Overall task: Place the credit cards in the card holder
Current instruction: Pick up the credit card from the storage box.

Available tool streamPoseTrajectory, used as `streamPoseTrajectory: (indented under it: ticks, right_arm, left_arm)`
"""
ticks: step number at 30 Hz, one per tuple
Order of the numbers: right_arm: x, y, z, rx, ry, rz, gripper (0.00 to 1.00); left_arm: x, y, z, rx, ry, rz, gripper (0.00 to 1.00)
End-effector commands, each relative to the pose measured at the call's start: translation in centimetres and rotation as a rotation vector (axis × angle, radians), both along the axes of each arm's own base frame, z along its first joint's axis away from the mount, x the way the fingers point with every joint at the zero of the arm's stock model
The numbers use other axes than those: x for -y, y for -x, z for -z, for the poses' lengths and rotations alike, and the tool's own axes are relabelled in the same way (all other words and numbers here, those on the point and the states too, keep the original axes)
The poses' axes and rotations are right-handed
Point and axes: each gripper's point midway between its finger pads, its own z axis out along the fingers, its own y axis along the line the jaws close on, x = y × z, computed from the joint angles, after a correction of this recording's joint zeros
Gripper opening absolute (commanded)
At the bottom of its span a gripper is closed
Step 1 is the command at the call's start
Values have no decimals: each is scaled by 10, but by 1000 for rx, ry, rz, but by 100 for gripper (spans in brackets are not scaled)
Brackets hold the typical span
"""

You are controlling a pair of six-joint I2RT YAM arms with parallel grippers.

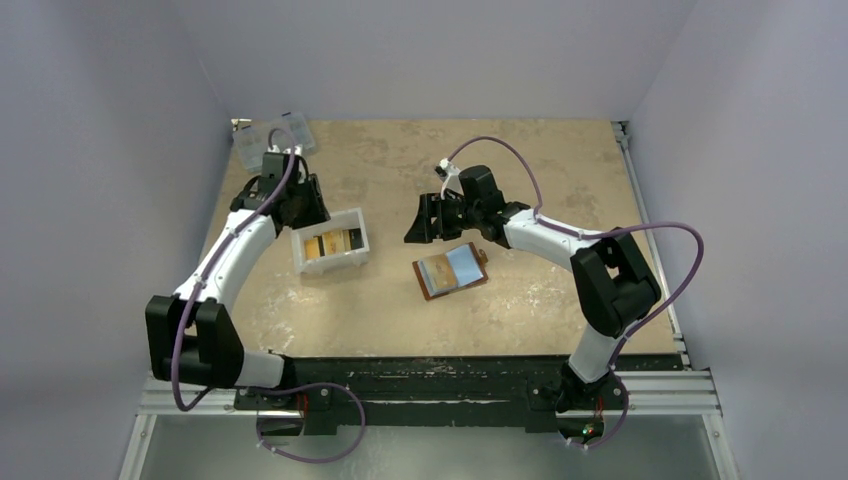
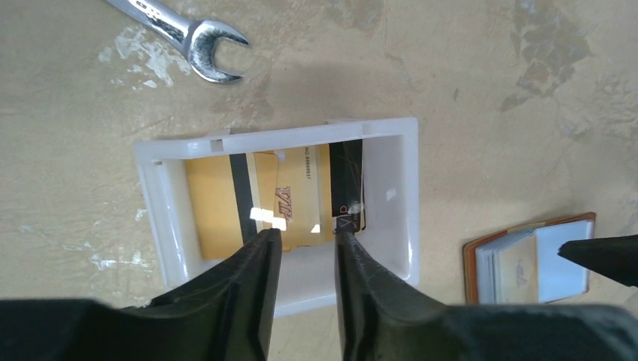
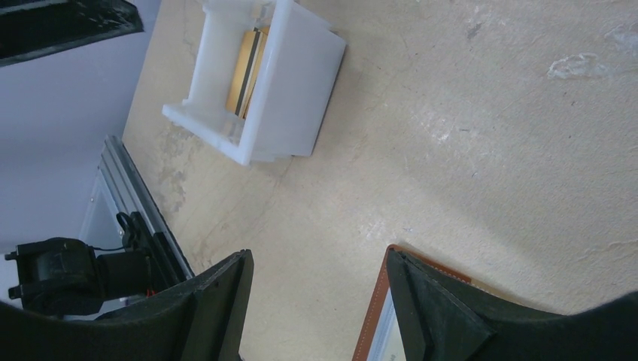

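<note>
The credit cards lie in a white tray (image 2: pixel 169 218): a gold one with a black stripe (image 2: pixel 214 207), a gold one (image 2: pixel 297 199) over it, and a black one (image 2: pixel 347 184). My left gripper (image 2: pixel 305 235) hovers over the tray's near part, jaws a narrow gap apart, nothing between them. The brown card holder (image 1: pixel 450 270) lies unfolded mid-table with a gold card (image 1: pixel 465 262) in it. My right gripper (image 1: pixel 418 222) hangs open just beyond the holder's far left corner, holding nothing. In the right wrist view, one finger (image 3: pixel 421 301) covers the holder's edge (image 3: pixel 374 316).
A silver wrench (image 2: pixel 188 34) lies on the table beyond the tray. A clear compartmented box (image 1: pixel 270 140) sits at the far left corner. Purple walls close in the table on three sides. The tray (image 3: pixel 293 83) shows to the right gripper's (image 3: pixel 320 259) far left.
</note>
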Motion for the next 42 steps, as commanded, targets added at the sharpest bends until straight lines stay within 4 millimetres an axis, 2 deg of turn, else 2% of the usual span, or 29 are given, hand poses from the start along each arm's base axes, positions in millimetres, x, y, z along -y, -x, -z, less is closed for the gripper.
streamPoseTrajectory:
  ticks: [1,2,4,6,7,12,15,19,24,28,30,42]
  right_arm:
    - [-5,-4,-22,62,-25,-16,74]
    - [-5,-4,-22,61,-26,-15,74]
    - [-4,-4,-22,61,-29,-14,74]
    - [-5,-3,-24,64,-32,-14,74]
    - [-5,-3,-24,66,-34,-13,74]
    - [-4,-4,-24,65,-32,-11,74]
    - [-3,-3,-22,62,-27,-12,74]
    - [-4,-2,-20,56,-28,-18,74]
    - [-5,-3,-21,58,-30,-17,74]
    - [-6,-4,-21,57,-35,-17,74]
    - [-7,-4,-21,55,-37,-18,74]
    - [-8,-5,-20,48,-40,-19,74]
  left_arm:
    - [6,-4,29,-65,31,32,48]
    - [8,-3,39,-90,33,38,57]
    - [11,-3,55,-128,38,29,65]
    - [13,-5,66,-124,15,11,79]
    - [13,-6,73,-131,-10,0,80]
    - [11,-2,110,-193,-96,-39,80]
    - [7,-5,125,-208,-135,-58,77]
    - [4,-2,138,-241,-177,-52,66]
    - [7,-3,115,-172,-145,-48,23]
    - [6,-5,94,-132,-139,-45,5]
    - [6,-5,87,-121,-138,-44,0]
    - [-3,-3,62,-68,-154,-61,0]
